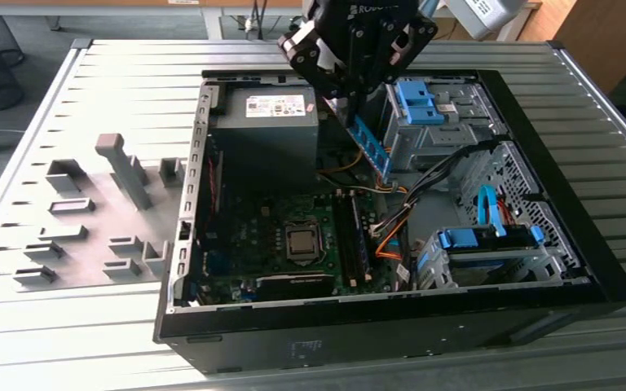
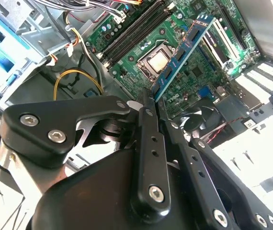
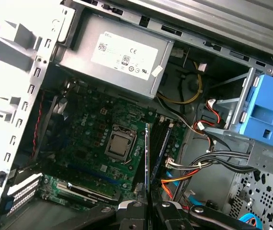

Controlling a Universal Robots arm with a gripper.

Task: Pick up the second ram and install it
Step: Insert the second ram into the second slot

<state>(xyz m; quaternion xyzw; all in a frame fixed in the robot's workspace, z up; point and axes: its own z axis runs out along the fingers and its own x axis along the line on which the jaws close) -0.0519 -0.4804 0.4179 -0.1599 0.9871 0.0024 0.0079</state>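
Observation:
My gripper (image 1: 348, 104) hangs over the open computer case (image 1: 400, 326), shut on the second ram (image 1: 374, 148). The stick is a blue-green board with black chips, slanting down from the fingers above the motherboard. In the second wrist view the ram (image 2: 184, 51) reaches out from my gripper (image 2: 151, 98) over the CPU socket (image 2: 156, 60). In the first wrist view the ram (image 3: 146, 155) appears edge-on, right beside the long black memory slots (image 3: 161, 139), held by my gripper (image 3: 147, 207). The slots (image 1: 351, 236) lie well below the stick's lower end.
A grey power supply (image 1: 264, 122) fills the case's far corner. Blue drive caddies (image 1: 422, 102) (image 1: 487, 240) and a bundle of orange and black cables (image 1: 391, 236) sit on the exterior view's right of the slots. Grey fixture blocks (image 1: 117, 163) stand on the slatted table outside the case.

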